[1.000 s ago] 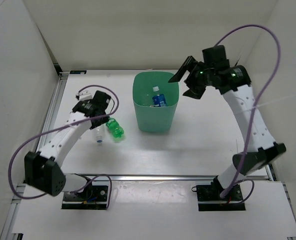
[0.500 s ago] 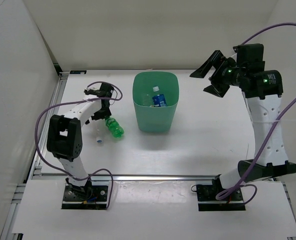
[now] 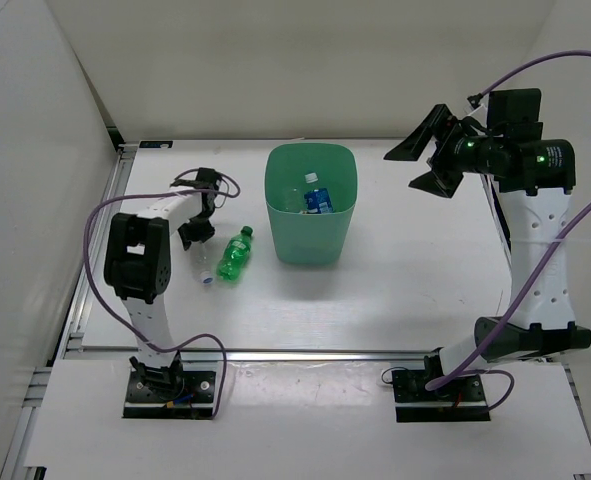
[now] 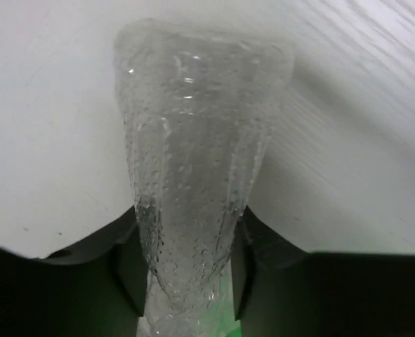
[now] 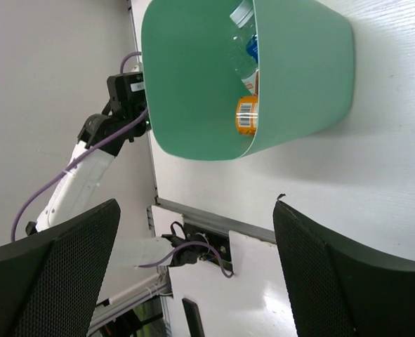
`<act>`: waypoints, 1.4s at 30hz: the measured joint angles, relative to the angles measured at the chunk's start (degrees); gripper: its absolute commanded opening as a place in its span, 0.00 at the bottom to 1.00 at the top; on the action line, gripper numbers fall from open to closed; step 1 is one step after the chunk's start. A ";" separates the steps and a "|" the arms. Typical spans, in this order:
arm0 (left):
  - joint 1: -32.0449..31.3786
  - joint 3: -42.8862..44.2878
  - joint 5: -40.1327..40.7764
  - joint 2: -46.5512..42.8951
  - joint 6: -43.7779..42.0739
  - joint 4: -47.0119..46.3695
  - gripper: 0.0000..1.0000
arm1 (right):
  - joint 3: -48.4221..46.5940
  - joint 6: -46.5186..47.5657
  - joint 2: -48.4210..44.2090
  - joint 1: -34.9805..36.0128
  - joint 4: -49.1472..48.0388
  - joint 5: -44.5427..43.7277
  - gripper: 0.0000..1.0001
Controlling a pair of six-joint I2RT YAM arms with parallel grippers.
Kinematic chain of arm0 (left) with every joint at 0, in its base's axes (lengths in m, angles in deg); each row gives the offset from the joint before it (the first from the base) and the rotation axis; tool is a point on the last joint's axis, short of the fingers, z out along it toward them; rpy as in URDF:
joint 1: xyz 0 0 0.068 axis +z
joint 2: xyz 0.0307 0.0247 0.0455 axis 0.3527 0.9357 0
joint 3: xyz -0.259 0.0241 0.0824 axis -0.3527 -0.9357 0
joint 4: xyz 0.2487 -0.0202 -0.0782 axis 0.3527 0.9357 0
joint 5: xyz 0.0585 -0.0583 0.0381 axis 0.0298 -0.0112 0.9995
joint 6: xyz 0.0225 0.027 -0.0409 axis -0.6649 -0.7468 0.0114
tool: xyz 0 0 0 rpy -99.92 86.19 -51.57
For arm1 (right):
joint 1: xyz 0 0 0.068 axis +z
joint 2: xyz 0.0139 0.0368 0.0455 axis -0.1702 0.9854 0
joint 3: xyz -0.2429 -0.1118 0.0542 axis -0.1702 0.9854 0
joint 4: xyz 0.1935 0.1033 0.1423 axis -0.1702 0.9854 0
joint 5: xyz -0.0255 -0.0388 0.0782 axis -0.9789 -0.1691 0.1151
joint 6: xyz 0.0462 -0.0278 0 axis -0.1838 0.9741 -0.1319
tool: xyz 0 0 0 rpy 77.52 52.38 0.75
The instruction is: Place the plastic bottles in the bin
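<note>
Left of the bin (image 3: pixel 277 215), the clear bottle (image 4: pixel 193 175) is clamped on the desk (image 3: pixel 395 270) by the left fingers (image 4: pixel 126 270), which were spread earlier. The green bottle (image 3: pixel 235 255) beside it is reoriented. The right fingers (image 5: pixel 53 281) are held apart.

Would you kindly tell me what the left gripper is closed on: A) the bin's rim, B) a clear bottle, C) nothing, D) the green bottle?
B: the left gripper has its jaws pressed against both sides of a clear bottle, while the green bottle lies free beside it.
</note>
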 measured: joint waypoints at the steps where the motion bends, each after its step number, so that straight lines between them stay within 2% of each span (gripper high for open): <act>1: 0.76 -0.09 -0.35 -0.28 0.37 0.46 0.31 | 0.00 0.07 0.04 -0.02 0.09 0.44 0.92; 3: 2.69 -0.07 -0.96 -0.68 2.08 2.05 0.13 | 0.00 0.22 0.11 -0.02 0.35 1.07 0.92; 4: 3.65 0.15 -1.25 -0.90 3.28 3.32 0.11 | 0.00 0.24 0.11 -0.02 0.39 1.25 0.92; 7: 6.03 3.39 -2.64 -2.32 6.19 7.67 0.11 | 0.00 0.31 0.11 0.02 0.39 1.55 0.92; 10: 6.51 9.16 -5.22 -7.48 7.98 9.33 0.11 | 0.39 0.28 0.11 0.35 0.35 1.92 0.91; 15: 5.35 19.47 -13.57 -19.85 9.31 3.87 0.11 | 3.19 0.26 -0.35 1.03 0.11 1.88 0.91; 19: 0.20 27.63 -18.43 -25.49 10.10 -0.98 0.12 | 5.97 0.24 -1.44 1.16 0.07 1.36 0.91; 25: -14.51 36.92 -19.39 -23.06 8.33 -6.54 0.13 | 10.25 0.24 -5.35 1.18 -0.26 0.22 0.91; 28: -19.74 42.69 -19.04 -16.61 6.36 -7.06 0.23 | 10.71 0.24 -6.82 1.18 -0.39 -0.26 0.91; 29: -21.16 45.75 -18.78 -13.29 5.35 -6.97 0.28 | 10.73 0.24 -7.23 1.18 -0.55 -0.50 0.91; 30: -22.60 48.57 -18.27 -10.10 4.22 -7.37 0.38 | 10.75 0.24 -7.54 1.18 -0.59 -0.68 0.91; 33: -25.75 52.72 -16.28 -3.48 1.25 -7.80 0.53 | 11.50 0.24 -8.59 1.18 -0.85 -0.96 0.92; 34: -26.51 52.85 -15.41 -2.23 0.31 -7.69 0.70 | 11.69 0.28 -8.83 1.18 -0.83 -1.09 0.92; 35: -27.23 52.61 -14.64 -1.16 -0.48 -7.43 0.80 | 11.69 0.31 -9.03 1.18 -0.83 -1.40 0.92; 36: -27.78 52.06 -13.84 -0.66 -1.25 -7.26 1.00 | 11.69 0.35 -9.18 1.18 -0.87 -1.64 0.93; 42: -28.06 45.38 -7.82 -3.17 -5.05 -6.73 1.00 | 11.69 0.61 -9.81 1.18 -0.79 -2.51 0.93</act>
